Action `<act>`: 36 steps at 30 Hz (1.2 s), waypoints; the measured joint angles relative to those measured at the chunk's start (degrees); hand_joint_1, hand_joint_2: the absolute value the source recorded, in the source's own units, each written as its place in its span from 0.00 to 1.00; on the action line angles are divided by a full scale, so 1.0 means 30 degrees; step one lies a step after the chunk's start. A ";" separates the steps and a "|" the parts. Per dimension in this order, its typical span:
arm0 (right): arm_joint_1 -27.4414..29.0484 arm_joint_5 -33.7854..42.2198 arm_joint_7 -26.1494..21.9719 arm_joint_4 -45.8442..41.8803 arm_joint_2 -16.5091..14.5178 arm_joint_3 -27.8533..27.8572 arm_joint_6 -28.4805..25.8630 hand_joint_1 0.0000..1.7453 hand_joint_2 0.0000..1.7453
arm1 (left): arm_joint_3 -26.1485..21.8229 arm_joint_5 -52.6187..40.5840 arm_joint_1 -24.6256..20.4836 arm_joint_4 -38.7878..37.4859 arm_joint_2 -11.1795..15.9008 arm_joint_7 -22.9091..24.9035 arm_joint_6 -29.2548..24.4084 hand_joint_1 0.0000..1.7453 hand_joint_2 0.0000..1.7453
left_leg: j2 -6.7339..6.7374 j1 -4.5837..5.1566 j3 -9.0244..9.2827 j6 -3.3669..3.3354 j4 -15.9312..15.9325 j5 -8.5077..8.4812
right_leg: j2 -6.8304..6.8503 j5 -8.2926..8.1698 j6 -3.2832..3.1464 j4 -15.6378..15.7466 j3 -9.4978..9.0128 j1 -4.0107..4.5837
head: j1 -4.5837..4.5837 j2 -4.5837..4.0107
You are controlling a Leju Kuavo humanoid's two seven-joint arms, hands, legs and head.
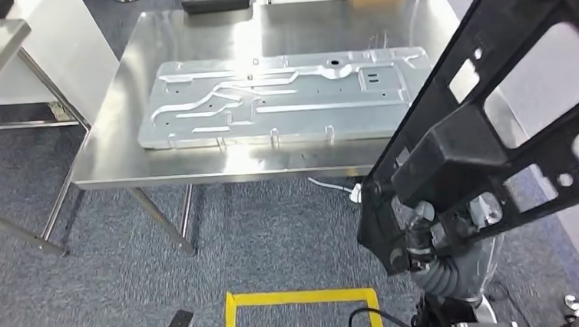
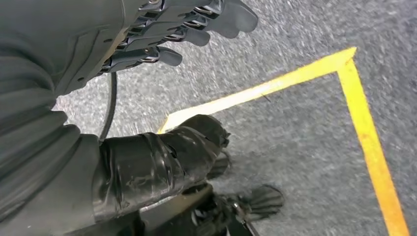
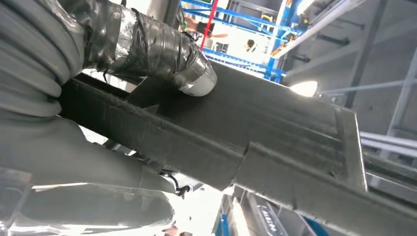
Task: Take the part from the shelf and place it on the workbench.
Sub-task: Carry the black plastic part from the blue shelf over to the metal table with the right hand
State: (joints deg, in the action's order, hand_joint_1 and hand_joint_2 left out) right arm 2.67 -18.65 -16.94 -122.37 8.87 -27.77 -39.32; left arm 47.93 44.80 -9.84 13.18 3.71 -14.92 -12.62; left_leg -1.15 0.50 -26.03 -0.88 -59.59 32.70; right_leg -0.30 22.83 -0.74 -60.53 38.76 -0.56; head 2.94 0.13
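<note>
The black part (image 1: 497, 95) runs off the frame's top right edge

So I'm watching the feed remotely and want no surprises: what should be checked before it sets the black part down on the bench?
1. Right hand holds the black frame: ok.
2. Thumb lies on the frame: ok.
3. Steel workbench in front: ok.
4. Free spot on bench: not ok, a metal panel covers most of it.
5. Left hand empty, over the carpet: ok.
6. Frame's far end clear of surroundings: cannot tell.
</note>
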 joint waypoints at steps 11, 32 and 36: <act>-0.0037 0.0009 -0.0007 0.0049 -0.0018 0.0013 0.0006 1.00 1.00 | 0.0000 0.0006 0.0102 0.0000 -0.0018 0.0004 -0.0002 0.00 1.00 | 0.0219 -0.0085 -0.3578 0.0039 -0.0206 -0.2178 | -0.0140 0.1934 -0.0021 0.0339 -0.2556 0.0032 | 0.0069 0.0002; -0.0211 0.0887 0.0035 0.0514 -0.0060 0.0076 0.0006 1.00 1.00 | 0.0000 0.0239 0.0006 0.0000 0.0071 0.0069 -0.0095 0.00 1.00 | 0.0142 -0.0041 -0.1706 0.0157 -0.0882 -0.0385 | -0.0017 0.0566 -0.0176 0.0250 -0.0851 -0.0012 | 0.0062 0.0000; -0.0301 0.0969 -0.0018 0.0616 -0.0082 0.0076 0.0005 1.00 1.00 | 0.0002 0.0268 0.0118 0.0000 0.0038 0.0049 -0.0100 0.00 1.00 | 0.0209 -0.0202 -0.4495 0.0486 -0.4735 0.0735 | 0.0007 0.0911 -0.0376 0.0376 -0.1336 0.0046 | 0.0126 0.0000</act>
State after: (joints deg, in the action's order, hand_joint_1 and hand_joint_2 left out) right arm 1.77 -15.75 -16.99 -120.52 8.62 -27.54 -39.30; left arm 47.94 45.60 -9.48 13.18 3.82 -14.77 -12.92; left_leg -0.53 -0.11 -39.52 0.57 -73.79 34.91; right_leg -0.28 25.57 -1.87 -59.40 34.75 -0.42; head 3.32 0.13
